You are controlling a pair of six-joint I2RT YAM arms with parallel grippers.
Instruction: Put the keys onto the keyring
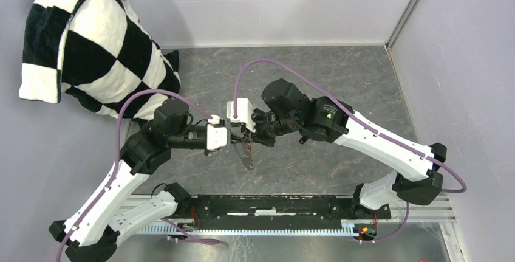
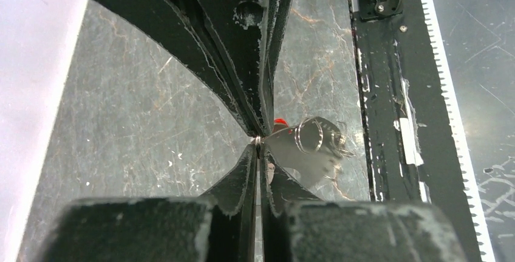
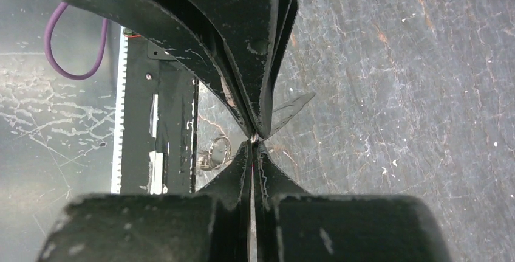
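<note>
Above the table's (image 1: 340,79) middle, left gripper (image 2: 258,145) and right gripper (image 3: 255,139) apparently clench the keyring (image 2: 310,135), red-tagged key (image 1: 246,157) dangling; black key unseen, threading seemingly unfinished.

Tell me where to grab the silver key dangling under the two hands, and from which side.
Take the key by the free lower end of its blade, pinching across the flat faces. Come from the near side, below the hands: its head sits tight against where the left hand and right hand meet, both shut, while the blade hangs clear. It may swing.
</note>
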